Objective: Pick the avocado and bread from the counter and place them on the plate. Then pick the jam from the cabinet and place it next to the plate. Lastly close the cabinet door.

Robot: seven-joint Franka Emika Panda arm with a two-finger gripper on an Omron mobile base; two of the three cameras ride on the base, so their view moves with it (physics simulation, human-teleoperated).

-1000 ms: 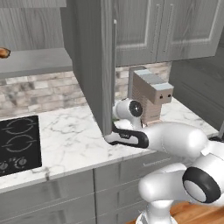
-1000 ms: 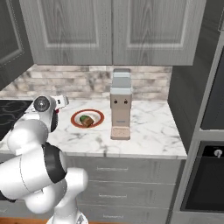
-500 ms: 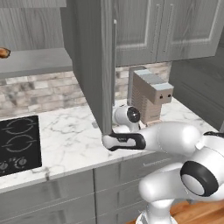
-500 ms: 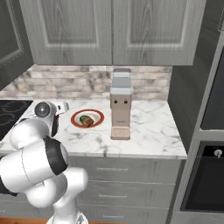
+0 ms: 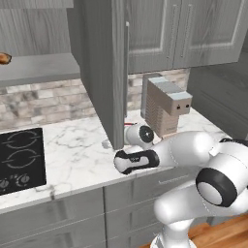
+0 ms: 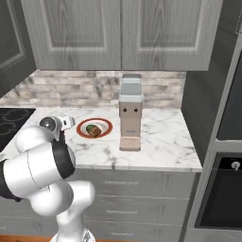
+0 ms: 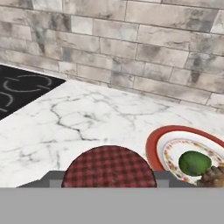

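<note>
In the hand view the jam shows its red checked lid low down, held between the dark fingertips of my gripper, which is shut on it just above the white marble counter. Right beside it lies the plate with its orange-red rim, carrying the green avocado and the brown bread. From the right base view the gripper hangs just left of the plate. The cabinet door stands open, and it hides most of the jam in the left base view.
A grey coffee machine stands on the counter right of the plate. The black cooktop lies at the left. A brown pastry sits on the cabinet shelf. A brick backsplash runs behind the counter.
The arm has come down a little toward the counter with the jam still in the gripper. The plate and its food have not moved.
</note>
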